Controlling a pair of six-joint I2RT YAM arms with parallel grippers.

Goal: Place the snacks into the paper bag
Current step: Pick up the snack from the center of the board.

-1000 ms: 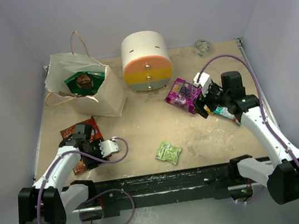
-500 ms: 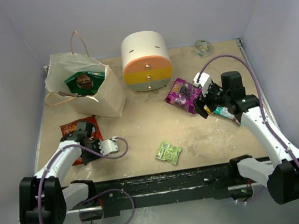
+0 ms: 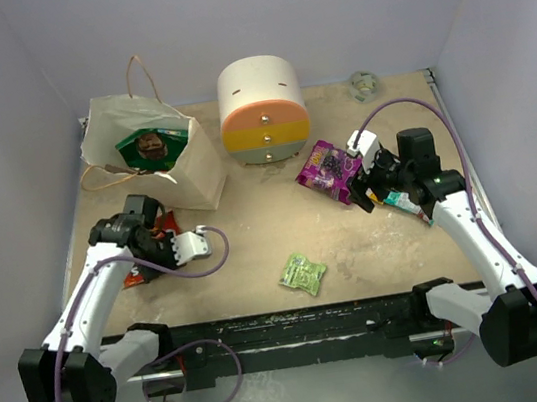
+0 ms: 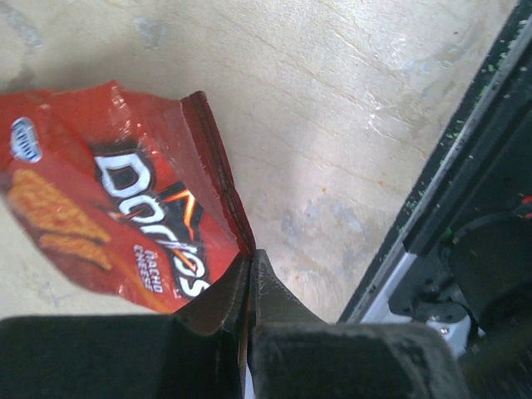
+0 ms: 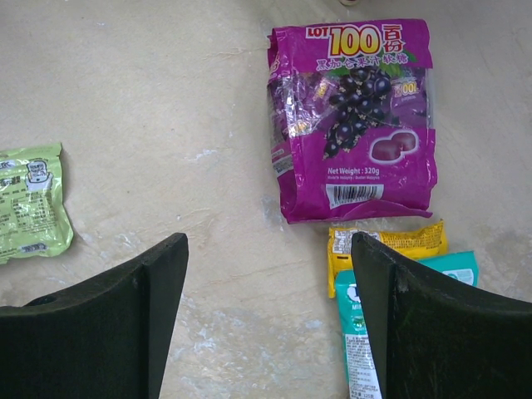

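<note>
One bagged: green crinkly packet [image 3: 151, 146], cream-white paper bag [image 3: 207, 180], far left.
Left gripper [image 4: 249, 262]: clamped on red-orange Doritos packet [image 4: 108, 208].
Right gripper [image 5: 268, 249]: apart; purple foil packet [image 5: 357, 116] loose.

— Where was the top camera set?
— High behind the near edge, facing down over the whole table [image 3: 253, 234].
— And the wrist cameras?
— Each hung close above that table, facing down: left on the Doritos packet [image 4: 108, 224], right on the purple packet [image 5: 353, 116], both within the overhead view.

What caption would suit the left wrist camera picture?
Left gripper shut on the edge of a red Doritos packet, tan table behind.
</note>
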